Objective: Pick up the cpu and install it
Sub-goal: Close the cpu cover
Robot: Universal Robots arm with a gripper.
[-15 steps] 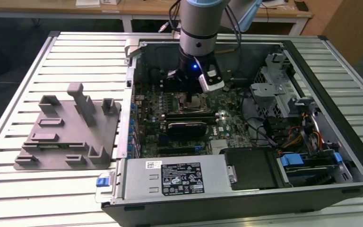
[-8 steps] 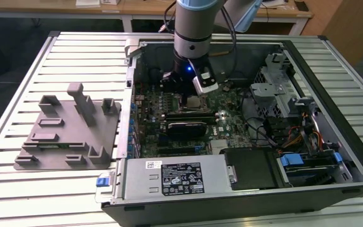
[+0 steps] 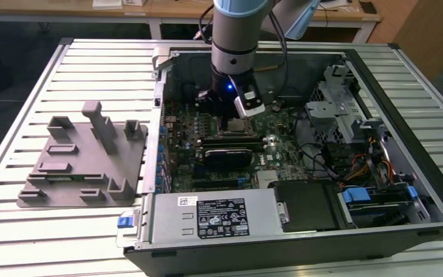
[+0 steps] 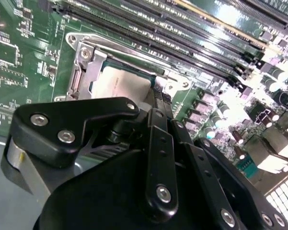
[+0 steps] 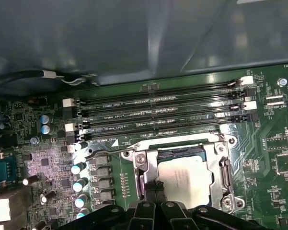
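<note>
The cpu, a flat square chip with a silver top, lies inside the metal socket frame on the green motherboard; it also shows in the second wrist view and the exterior view. My gripper hangs just above the socket at one edge of the cpu. Its two black fingers stand pressed together with nothing between them. The black finger linkage covers part of the chip in both wrist views.
The arm reaches down into an open computer case on a slatted table. Memory slots run beside the socket. A grey fixture block sits at the exterior view's left. A power supply and a drive cage line the case.
</note>
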